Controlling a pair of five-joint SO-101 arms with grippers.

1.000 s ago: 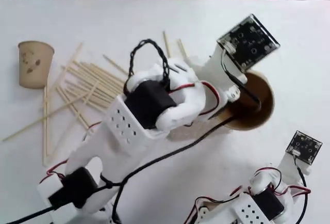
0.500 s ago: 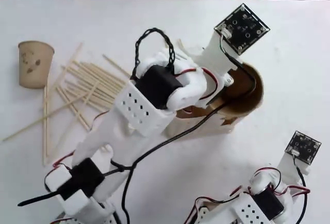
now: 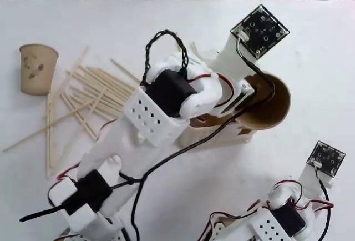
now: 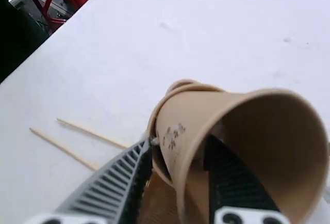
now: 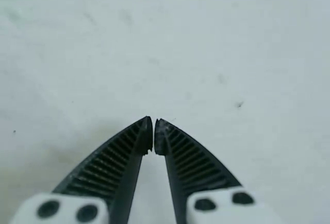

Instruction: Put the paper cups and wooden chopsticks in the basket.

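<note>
My left gripper point(image 4: 180, 144) is shut on the wall of a brown paper cup point(image 4: 242, 146), one finger inside and one outside. The cup is tilted, and a second cup's rim point(image 4: 178, 85) shows right behind it. From above, this cup point(image 3: 272, 108) sits right of centre under the left wrist. Another paper cup point(image 3: 37, 68) stands at the far left. Several wooden chopsticks point(image 3: 91, 96) lie scattered between it and the arm, and two chopsticks point(image 4: 77, 136) lie beyond the held cup. My right gripper point(image 5: 153, 131) is shut over bare white table.
A tan shape point(image 3: 222, 132) lies under the left arm below the cup; I cannot tell what it is. The right arm point(image 3: 288, 219) rests at the near right corner. The table's far right is bare.
The left arm swung so its wrist moved toward the far edge. The held cup has since shifted slightly right and shows more of its opening. The right arm kept still.
</note>
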